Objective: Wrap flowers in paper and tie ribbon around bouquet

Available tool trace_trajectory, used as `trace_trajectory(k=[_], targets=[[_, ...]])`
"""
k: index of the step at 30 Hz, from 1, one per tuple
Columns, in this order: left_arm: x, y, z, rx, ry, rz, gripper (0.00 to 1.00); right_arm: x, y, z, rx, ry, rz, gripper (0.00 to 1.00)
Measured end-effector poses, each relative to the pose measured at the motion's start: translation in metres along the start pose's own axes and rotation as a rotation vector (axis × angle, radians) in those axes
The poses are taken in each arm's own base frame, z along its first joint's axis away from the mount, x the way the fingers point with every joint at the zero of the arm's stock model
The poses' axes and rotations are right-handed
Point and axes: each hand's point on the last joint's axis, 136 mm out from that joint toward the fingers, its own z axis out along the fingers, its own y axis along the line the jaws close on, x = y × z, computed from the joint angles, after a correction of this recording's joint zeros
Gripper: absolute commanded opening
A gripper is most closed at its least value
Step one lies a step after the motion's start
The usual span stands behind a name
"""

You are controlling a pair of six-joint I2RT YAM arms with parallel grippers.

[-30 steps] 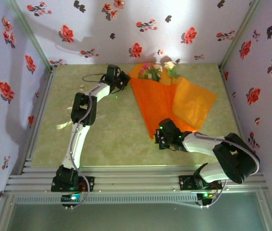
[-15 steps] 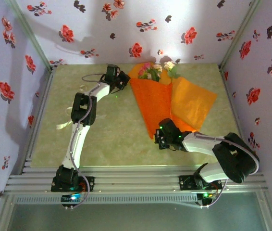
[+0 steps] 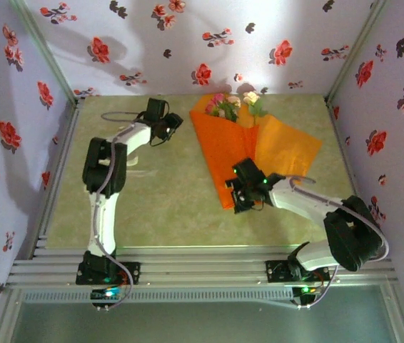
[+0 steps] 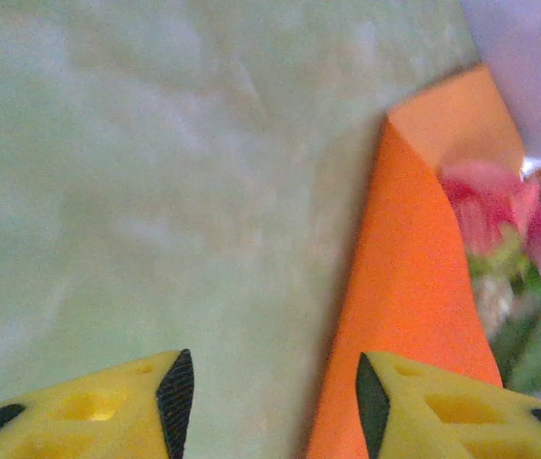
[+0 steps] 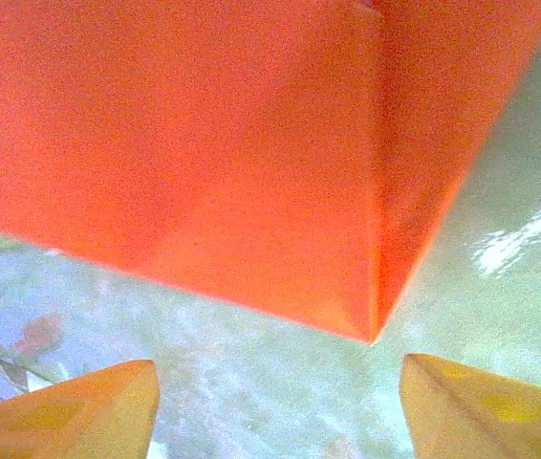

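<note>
The orange paper (image 3: 230,153) lies on the right half of the tabletop (image 3: 159,200). It is folded over the flowers (image 3: 223,107) into a long wedge, with its wide end toward the back wall and its narrow point toward the arms. A paler flap of the same sheet spreads out to the right. From above, pink blooms and one cream bloom poke out of the wide end, close to the papered wall (image 3: 188,43).

The left wrist view shows that end up close. The folded edge of the paper (image 4: 404,277) runs up the right of the picture, and blurred pink flower heads (image 4: 500,206) and green leaves sit inside the fold. The right wrist view shows the other end. The sharp near corner of the paper (image 5: 251,163) rests flat on the tabletop (image 5: 500,239), and a crease runs down to its tip.

The left gripper (image 3: 173,123) sits just left of the wide end, apart from the paper. In its own view the left gripper (image 4: 275,402) has its yellow fingers (image 4: 118,411) parted, with bare tabletop (image 4: 156,191) between them, and the paper's edge is close by the right-hand finger.

The right gripper (image 3: 238,200) is at the narrow point. Seen from its wrist, the right gripper (image 5: 278,373) has its fingers (image 5: 70,411) spread wide and holds nothing. The paper's tip lies just ahead of the gap, nearer the right-hand finger. The overhead view alone does not show how far either pair is parted.
</note>
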Motion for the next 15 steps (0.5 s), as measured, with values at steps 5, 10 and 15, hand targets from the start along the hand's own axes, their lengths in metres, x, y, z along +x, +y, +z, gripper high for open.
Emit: trace_trajectory(k=[5,10,15], targets=[[0.099,-0.048,-0.049,0.080,0.131,0.136,0.29,-0.016,0.049,-0.055,-0.030,-0.092,-0.181,0.77],[0.243,-0.065,-0.064,0.126,0.400,0.288,0.19,-0.080,0.060,-0.094,-0.008,-0.210,-0.256,0.75],[0.323,-0.044,-0.055,0.079,0.591,0.337,0.17,-0.200,0.066,-0.120,0.105,-0.347,-0.269,0.72]])
